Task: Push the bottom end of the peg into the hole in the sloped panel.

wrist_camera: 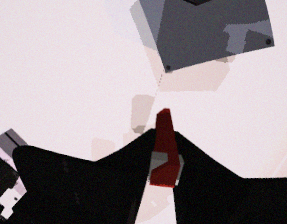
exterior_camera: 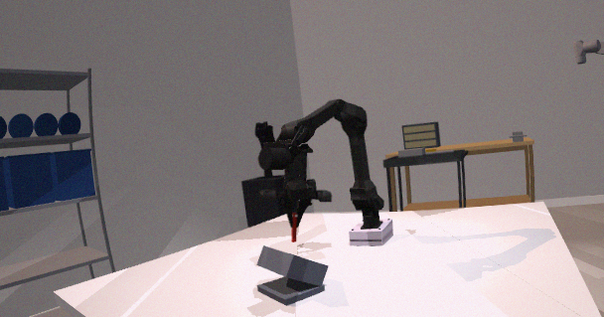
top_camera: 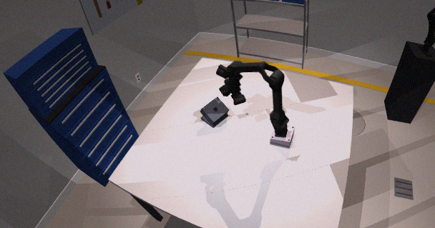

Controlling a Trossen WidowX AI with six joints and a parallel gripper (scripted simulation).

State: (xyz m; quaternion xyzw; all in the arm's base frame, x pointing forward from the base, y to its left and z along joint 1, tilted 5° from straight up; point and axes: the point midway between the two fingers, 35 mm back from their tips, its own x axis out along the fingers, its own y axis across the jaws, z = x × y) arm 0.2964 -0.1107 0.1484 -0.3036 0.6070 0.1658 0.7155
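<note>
My gripper (top_camera: 239, 100) (exterior_camera: 294, 220) (wrist_camera: 163, 135) is squeezed around the red peg (top_camera: 235, 103) (exterior_camera: 294, 232) (wrist_camera: 166, 142), with one finger on each side. The peg's low end pokes out past my fingers, up off the table (top_camera: 161, 162) (exterior_camera: 422, 275), and it looks close to straight up and down. I see flat sides on it, so how it is turned matters. A bit farther out is the gray panel (top_camera: 209, 111) (exterior_camera: 293, 267) (wrist_camera: 209, 35), leaning on its base, and the peg is apart from it. The dark hole (top_camera: 215, 109) (wrist_camera: 196, 2) is in its sloped face; from my wrist I see just a bit of it at the top edge, so I can't tell its full shape. I think the picking up is done, and the job now is lining up. Next I should go over to the hole, tip the peg to point the way the hole points, and turn it so the flat sides match. (If I come in crooked, it may catch on the rim or slip in my fingers.) Then I push straight in till it stops, let go, and back out the same way. Far back are a shelf (top_camera: 305, 37) (exterior_camera: 90, 106) and a big blue chest (top_camera: 43, 55), and I don't need those.
</note>
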